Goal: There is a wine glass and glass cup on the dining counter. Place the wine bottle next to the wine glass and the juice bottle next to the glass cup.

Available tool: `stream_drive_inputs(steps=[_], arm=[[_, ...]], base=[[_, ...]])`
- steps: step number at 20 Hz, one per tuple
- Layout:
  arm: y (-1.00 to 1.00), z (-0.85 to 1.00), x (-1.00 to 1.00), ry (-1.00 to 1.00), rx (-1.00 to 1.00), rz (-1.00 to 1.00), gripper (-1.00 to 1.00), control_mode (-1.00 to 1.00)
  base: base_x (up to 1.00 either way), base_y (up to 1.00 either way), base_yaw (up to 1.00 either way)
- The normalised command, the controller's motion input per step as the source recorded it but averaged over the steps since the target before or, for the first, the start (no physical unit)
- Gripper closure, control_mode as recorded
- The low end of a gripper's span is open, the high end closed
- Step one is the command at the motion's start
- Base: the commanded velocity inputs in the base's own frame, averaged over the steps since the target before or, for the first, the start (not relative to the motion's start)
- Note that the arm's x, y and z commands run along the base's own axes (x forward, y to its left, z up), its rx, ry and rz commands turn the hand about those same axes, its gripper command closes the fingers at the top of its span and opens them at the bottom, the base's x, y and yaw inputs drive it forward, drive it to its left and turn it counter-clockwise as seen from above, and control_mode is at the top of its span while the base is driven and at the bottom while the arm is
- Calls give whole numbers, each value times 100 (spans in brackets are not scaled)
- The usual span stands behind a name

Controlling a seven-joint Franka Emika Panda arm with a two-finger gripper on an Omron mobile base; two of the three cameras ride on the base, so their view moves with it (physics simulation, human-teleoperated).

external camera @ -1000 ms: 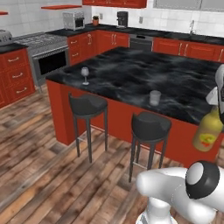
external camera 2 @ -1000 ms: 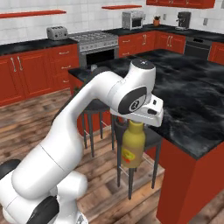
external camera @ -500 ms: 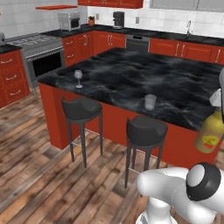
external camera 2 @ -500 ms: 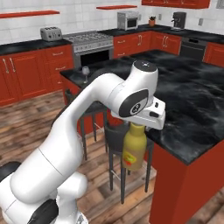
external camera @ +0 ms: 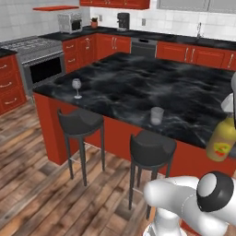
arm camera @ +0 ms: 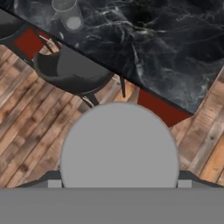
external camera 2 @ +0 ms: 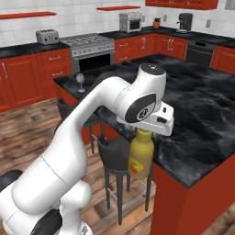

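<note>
Meanwhile the base has rolled closer to the dining worktop, so the island looms larger than a second ago. The end effector stays clamped on the juice bottle, which hangs beside the island's near edge, above the floor. The glass cup stands near that edge, the wine glass well apart at the far corner. Next, probably, lifting the bottle over the edge.

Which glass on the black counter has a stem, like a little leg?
The wine glass near the counter's far left corner has the stem and foot. The glass cup, by the front edge above a stool, is a plain straight tumbler.
</note>
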Motion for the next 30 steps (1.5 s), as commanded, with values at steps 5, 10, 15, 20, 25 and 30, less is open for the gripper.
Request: stream_drive_inputs(steps=[5, 10, 15, 20, 25, 30], arm=[[0, 0, 0, 0, 0, 0, 100, 100], [0, 0, 0, 0, 0, 0, 100, 100], [0, 0, 0, 0, 0, 0, 100, 100], [0, 0, 0, 0, 0, 0, 100, 100], [0, 0, 0, 0, 0, 0, 100, 100], [0, 0, 0, 0, 0, 0, 100, 100]], base=[[58, -7, -1], [58, -10, 0], [61, -14, -1], [58, -17, 0], [54, -14, 0], [29, -4, 0]])
